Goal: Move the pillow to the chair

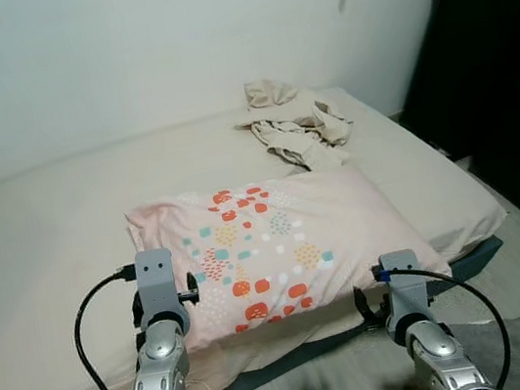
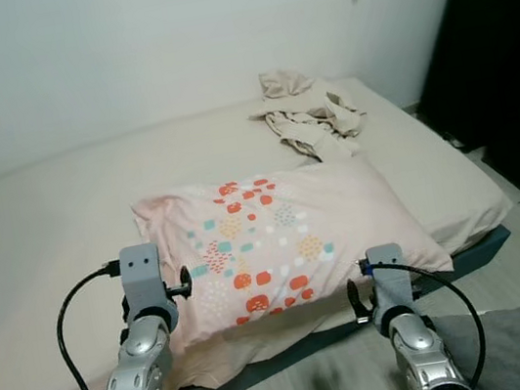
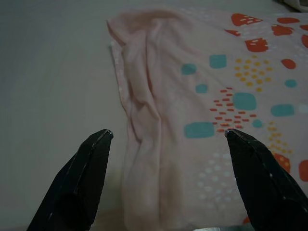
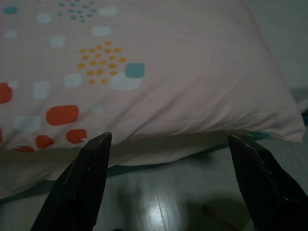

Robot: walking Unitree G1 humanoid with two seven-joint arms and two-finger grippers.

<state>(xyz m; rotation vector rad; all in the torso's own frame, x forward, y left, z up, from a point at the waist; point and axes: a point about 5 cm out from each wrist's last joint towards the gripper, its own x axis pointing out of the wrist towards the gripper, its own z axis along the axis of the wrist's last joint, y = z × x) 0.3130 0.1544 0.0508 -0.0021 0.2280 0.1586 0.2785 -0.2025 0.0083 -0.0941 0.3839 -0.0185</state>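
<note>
Both jaws spread before pillow (image 1: 278,246) on bed (image 1: 41,249); white wall (image 1: 118,49) behind.

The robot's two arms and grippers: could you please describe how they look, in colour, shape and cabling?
Both arms are silver, jointed metal segments, each topped by a grey boxy wrist block. A black cable loops out from each block and back down the arm. The left gripper and the right gripper each have two long black fingers tapering to points. The right block carries a small blue connector.

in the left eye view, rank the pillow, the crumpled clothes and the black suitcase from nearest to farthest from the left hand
1. Pillow: right beside the left hand, at the bed's near edge.
2. Crumpled clothes: farther back on the bed.
3. Black suitcase: off the bed, far right.
</note>
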